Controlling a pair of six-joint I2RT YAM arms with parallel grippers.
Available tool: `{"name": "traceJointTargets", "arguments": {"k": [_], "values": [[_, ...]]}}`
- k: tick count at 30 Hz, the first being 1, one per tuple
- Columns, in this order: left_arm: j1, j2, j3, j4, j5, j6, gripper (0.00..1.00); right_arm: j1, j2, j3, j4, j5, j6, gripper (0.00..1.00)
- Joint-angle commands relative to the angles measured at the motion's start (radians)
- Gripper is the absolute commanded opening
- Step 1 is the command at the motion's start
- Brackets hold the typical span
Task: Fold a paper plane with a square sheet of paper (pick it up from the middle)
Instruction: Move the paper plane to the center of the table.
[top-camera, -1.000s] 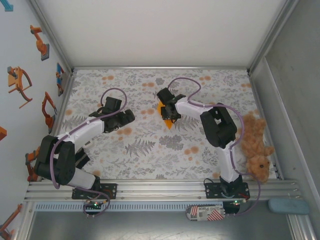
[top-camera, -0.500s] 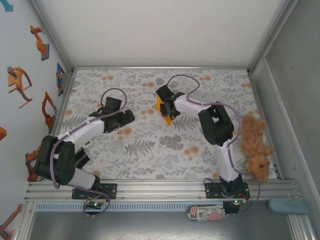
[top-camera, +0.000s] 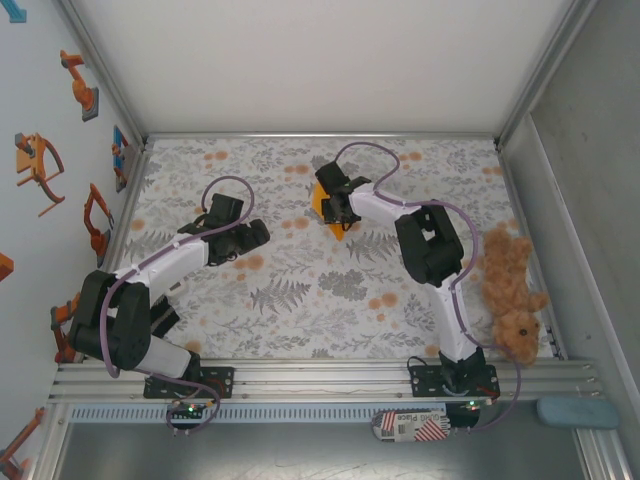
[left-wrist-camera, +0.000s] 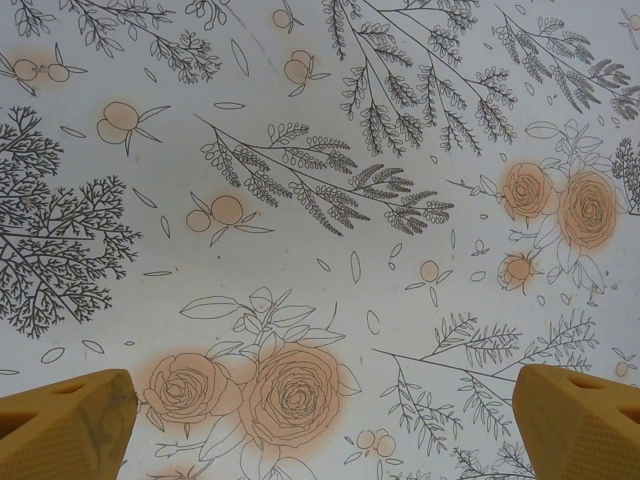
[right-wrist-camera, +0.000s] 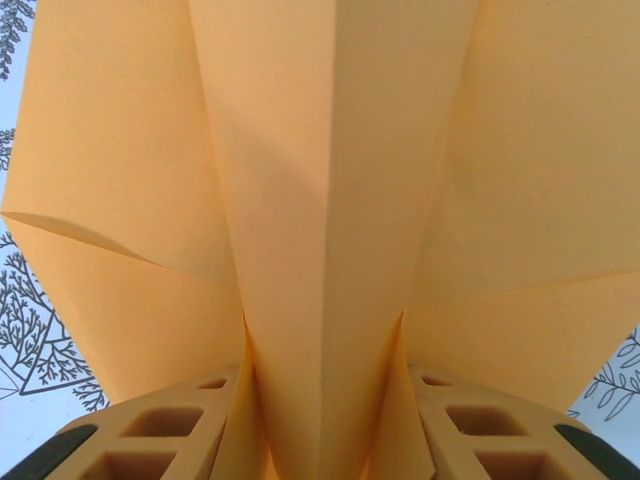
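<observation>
My right end effector (right-wrist-camera: 322, 440) has carried the orange-yellow paper (right-wrist-camera: 330, 180) farther from my bases, pinching its centre ridge mid-fold, left end effector (left-wrist-camera: 320, 425) spread idle; next I reckon that crease needs flattening.

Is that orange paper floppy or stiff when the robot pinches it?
Probably floppy: pinched in the right gripper, the paper bows into a ridge and its sides curl loosely. It looks thin, so it is likely very light. It probably creases easily; sharp fold lines already show.
</observation>
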Motion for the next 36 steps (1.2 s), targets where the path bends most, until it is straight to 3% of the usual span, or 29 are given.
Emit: {"name": "traceJointTargets", "arguments": {"k": [1,14,36], "values": [[0.002,0.010,0.011,-0.021,0.004,0.014,0.96,-0.009,0.065,-0.009,-0.060,-0.014,0.002,0.39],[0.002,0.018,0.016,-0.019,0.016,0.012,0.96,-0.008,0.054,-0.015,-0.057,-0.006,-0.002,0.43],[0.003,-0.052,0.056,-0.065,-0.017,0.028,0.96,-0.011,-0.210,-0.016,-0.075,-0.022,-0.010,0.46]]}}
